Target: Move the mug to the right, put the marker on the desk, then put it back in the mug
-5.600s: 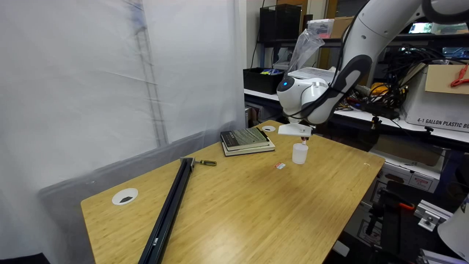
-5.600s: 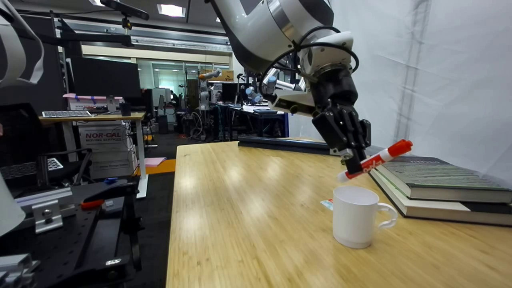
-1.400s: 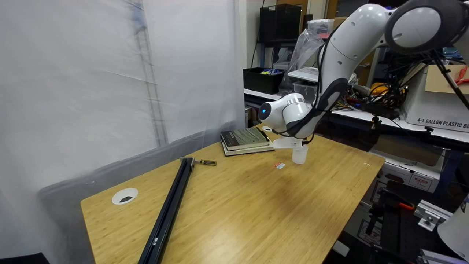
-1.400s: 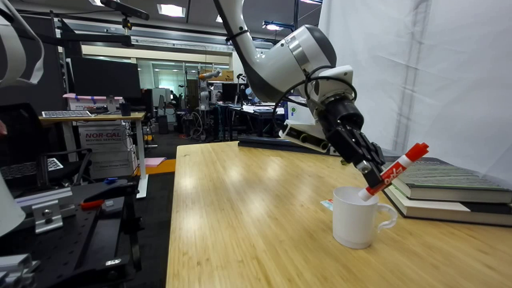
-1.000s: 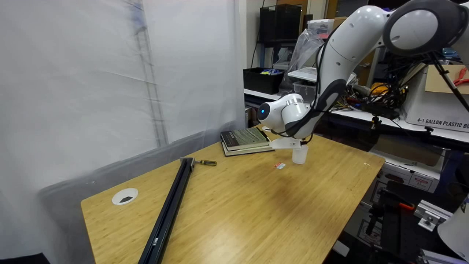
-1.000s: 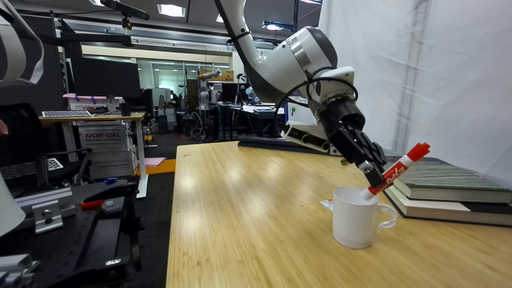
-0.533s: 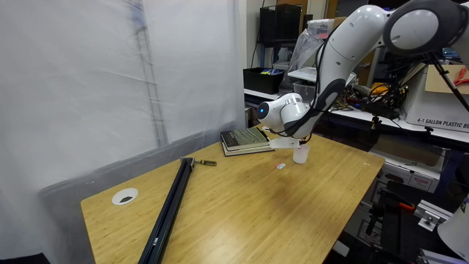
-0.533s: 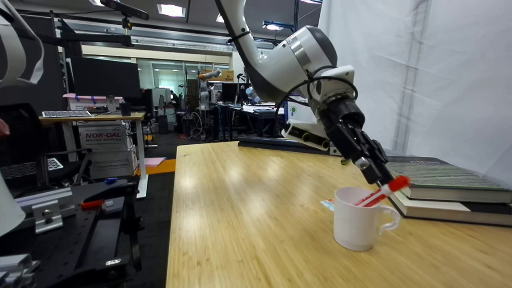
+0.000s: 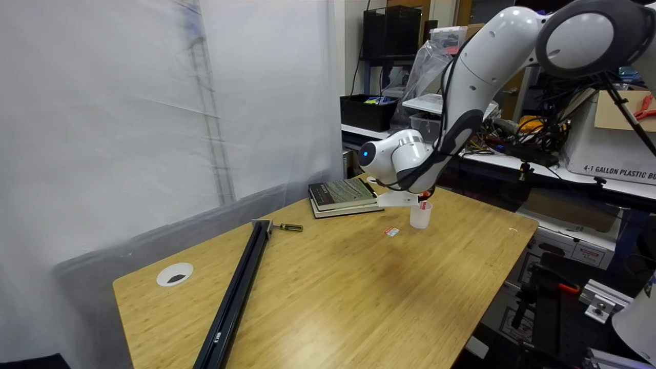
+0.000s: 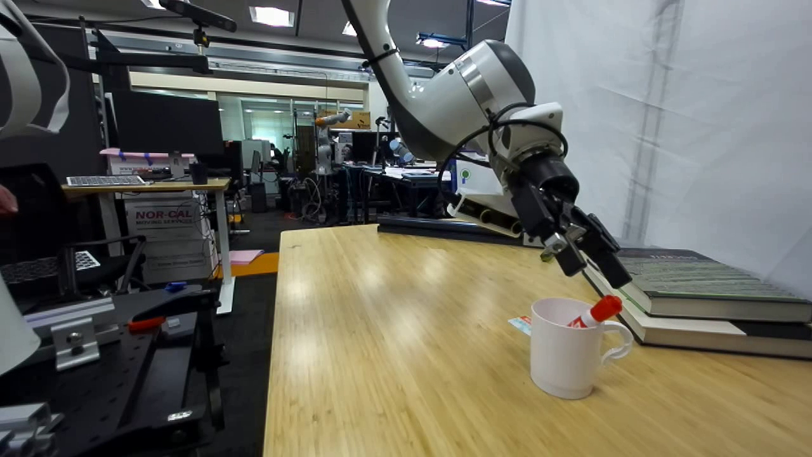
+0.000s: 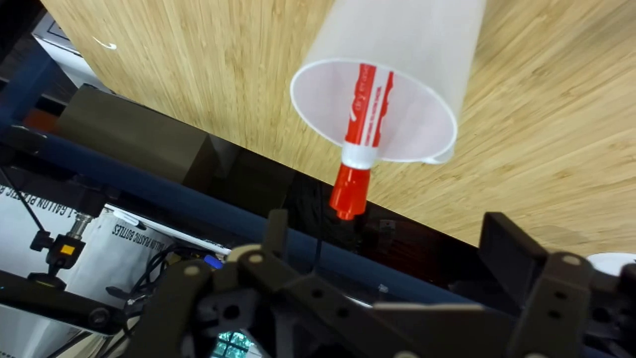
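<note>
Marker [image 11: 365, 117] leaning inside the mug [image 10: 563, 365], long axis slanting up towards my gripper [image 10: 598, 270], jaws apart and empty just above it, so I judge a retreat up and back should clear.

Mug [image 10: 564, 362] upright on the bench [image 10: 380, 349]; marker [image 10: 598, 313] inside it, tilted, cap end projecting past the rim. End effector [image 10: 595, 271] above the mug in both exterior views, apart from the marker. In an exterior view: scrap [image 9: 391, 231] just left of the mug; two stacked books [image 9: 344, 195] farther left and behind; screwdriver [image 9: 291, 227] before and left of the books, just beside the far end of the bar [image 9: 236, 297]; cable hole [image 9: 171, 272] left of the bar, near the bench edge.
</note>
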